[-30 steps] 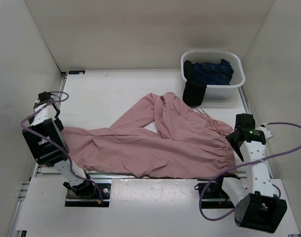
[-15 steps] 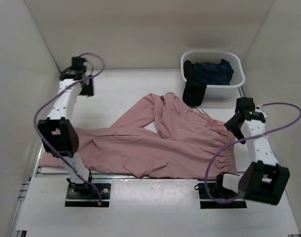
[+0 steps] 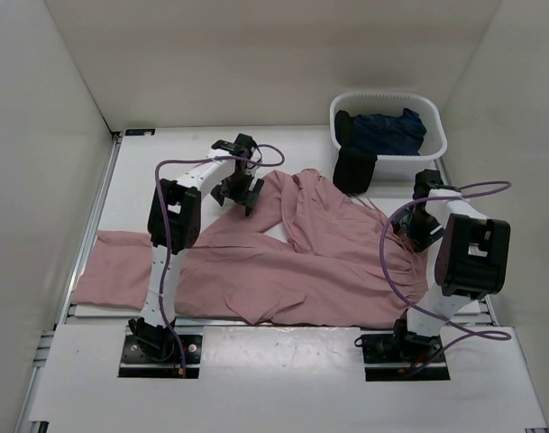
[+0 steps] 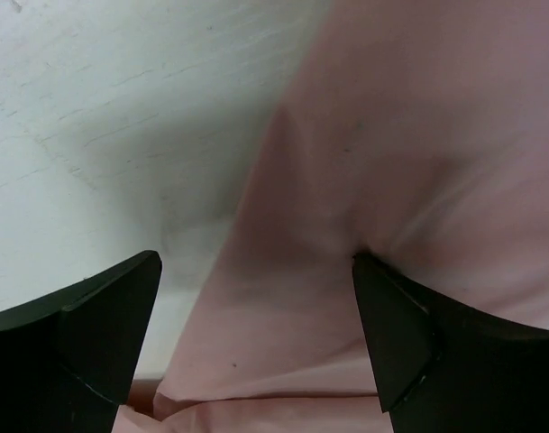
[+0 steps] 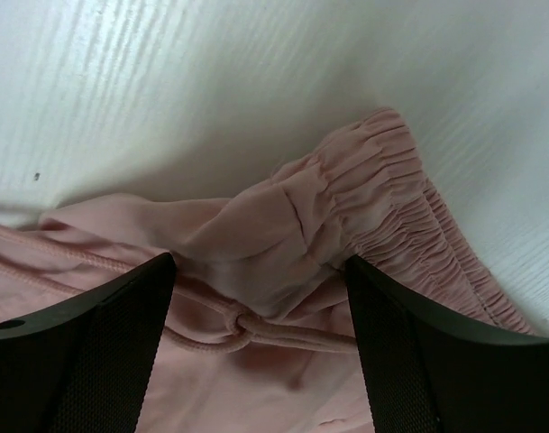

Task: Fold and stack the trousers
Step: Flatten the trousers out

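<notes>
Seeing the trousers (image 3: 328,262) sprawling wrinkly on the counter (image 3: 166,171), lying under both claws. Catching the left claw (image 4: 256,262) gaping wide, gripping nothing, hanging over a leg's edge: fabric below one finger, bare counter below the other. Spotting the right claw (image 5: 258,262) gaping wide too, straddling the bunched waistband (image 5: 382,180), knotted drawstring (image 5: 238,325) sitting right beneath.

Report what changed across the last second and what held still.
The left gripper swept from the near left edge to the far side, then rightward; it now hangs open over the trousers at their far leg's edge. The right gripper shifted slightly farther out, open above the gathered waistband. Nothing was gripped or released. The trousers, white basket and dark garments lie unchanged.
</notes>
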`<action>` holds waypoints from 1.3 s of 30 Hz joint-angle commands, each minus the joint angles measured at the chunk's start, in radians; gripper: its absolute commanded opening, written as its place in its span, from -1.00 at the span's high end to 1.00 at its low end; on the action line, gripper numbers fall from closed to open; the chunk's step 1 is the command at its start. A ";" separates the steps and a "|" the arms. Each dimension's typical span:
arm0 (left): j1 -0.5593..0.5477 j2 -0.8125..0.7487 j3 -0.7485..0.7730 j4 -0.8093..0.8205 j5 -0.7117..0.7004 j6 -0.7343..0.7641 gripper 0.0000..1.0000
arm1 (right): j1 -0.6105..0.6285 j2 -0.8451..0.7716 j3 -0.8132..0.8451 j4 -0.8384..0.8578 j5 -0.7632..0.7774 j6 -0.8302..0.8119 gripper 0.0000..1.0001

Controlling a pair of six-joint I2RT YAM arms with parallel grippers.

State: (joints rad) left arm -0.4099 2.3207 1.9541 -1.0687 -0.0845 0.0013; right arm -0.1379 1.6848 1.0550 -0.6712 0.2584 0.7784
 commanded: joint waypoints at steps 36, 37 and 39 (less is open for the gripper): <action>0.036 -0.641 -0.799 0.040 -0.266 -0.001 -0.56 | 0.006 -0.177 -0.178 -0.001 0.005 0.002 0.83; 0.045 -0.664 -0.708 0.014 -0.191 -0.001 -0.60 | 0.006 -0.177 -0.178 -0.001 0.005 0.002 0.83; 0.081 -0.664 -0.573 -0.060 -0.124 -0.001 -0.66 | 0.006 -0.177 -0.178 -0.001 0.018 0.002 0.81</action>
State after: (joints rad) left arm -0.3599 1.7782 1.1778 -1.0618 -0.3618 0.0063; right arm -0.1356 1.5341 0.8803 -0.6552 0.2550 0.7982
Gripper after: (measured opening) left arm 0.823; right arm 0.097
